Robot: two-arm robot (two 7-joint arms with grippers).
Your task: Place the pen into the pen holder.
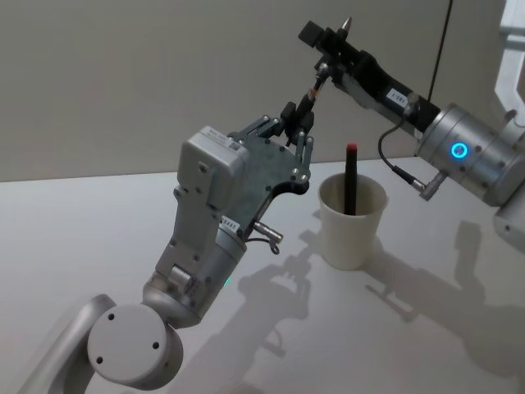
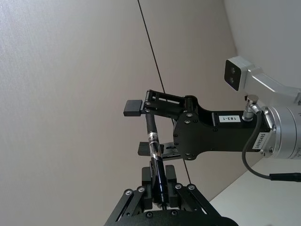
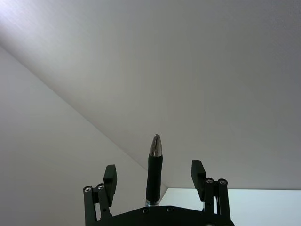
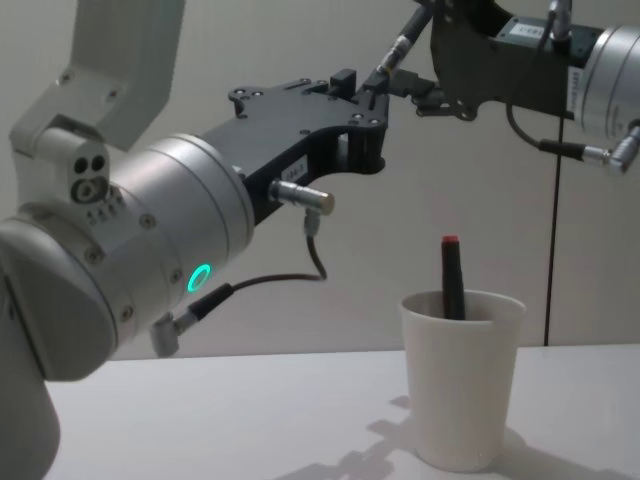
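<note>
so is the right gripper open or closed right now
Open. In the right wrist view the right gripper has its fingers spread apart, with the black pen standing in the gap and touching neither; the left gripper clamps its other end.

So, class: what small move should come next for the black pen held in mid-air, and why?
Probably the right gripper closes: its fingers are open around the black pen, which the left gripper clamps near the white paper cup.

White pen holder (image 1: 351, 222); black, red-capped marker (image 1: 352, 179)
</note>
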